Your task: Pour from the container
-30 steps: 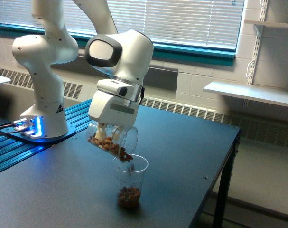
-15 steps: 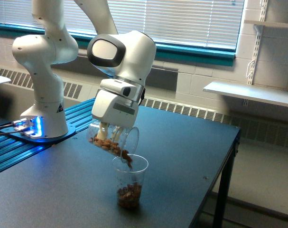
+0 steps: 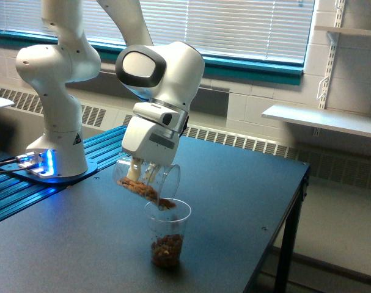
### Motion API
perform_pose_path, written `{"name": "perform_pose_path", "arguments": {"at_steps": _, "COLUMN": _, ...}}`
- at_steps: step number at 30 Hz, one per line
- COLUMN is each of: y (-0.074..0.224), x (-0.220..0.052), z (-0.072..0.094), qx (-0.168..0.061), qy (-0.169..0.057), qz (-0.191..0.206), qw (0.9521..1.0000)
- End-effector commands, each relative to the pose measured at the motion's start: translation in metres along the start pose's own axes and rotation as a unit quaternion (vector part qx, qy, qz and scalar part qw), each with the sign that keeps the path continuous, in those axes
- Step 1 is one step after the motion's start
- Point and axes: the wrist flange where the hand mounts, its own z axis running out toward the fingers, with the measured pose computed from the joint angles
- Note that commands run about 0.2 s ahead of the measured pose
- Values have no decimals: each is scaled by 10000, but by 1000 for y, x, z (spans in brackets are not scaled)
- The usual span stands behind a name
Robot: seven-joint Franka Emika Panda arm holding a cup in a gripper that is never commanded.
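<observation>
clear container [image 3: 147,182] tilted, nuts at lip | tool [image 3: 142,173] clamped on it | over plastic cup [image 3: 167,232]

Setting: robotics lab housed in an institutional, classroom-like room.
Arm: white industrial-style robot arm [image 3: 63,79] on a round base with a blue status light [image 3: 49,162], bolted to a blue ribbed metal platform [image 3: 26,192].
Table: plain dark-topped table [image 3: 234,195] with black metal legs, laid out for a test rather than for living or dining.
Walls: painted white cinder block [image 3: 274,91].
Window: wide horizontal blinds [image 3: 234,27] over a teal sill [image 3: 252,70].
Heating: long baseboard radiator grille [image 3: 246,141] under the window.
Storage: bare white shelves on slotted wall brackets [image 3: 329,119] at the exterior view's right.
</observation>
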Motion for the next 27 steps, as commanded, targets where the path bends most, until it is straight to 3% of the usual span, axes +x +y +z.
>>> {"name": "perform_pose_path", "arguments": {"at_steps": 1, "y": -3, "x": 4, "z": -5, "qx": -63, "qy": 74, "qz": -27, "qw": 9999}}
{"name": "perform_pose_path", "arguments": {"at_steps": 27, "y": -6, "x": 2, "z": -4, "qx": -302, "qy": 196, "qz": -421, "qw": 9985}}
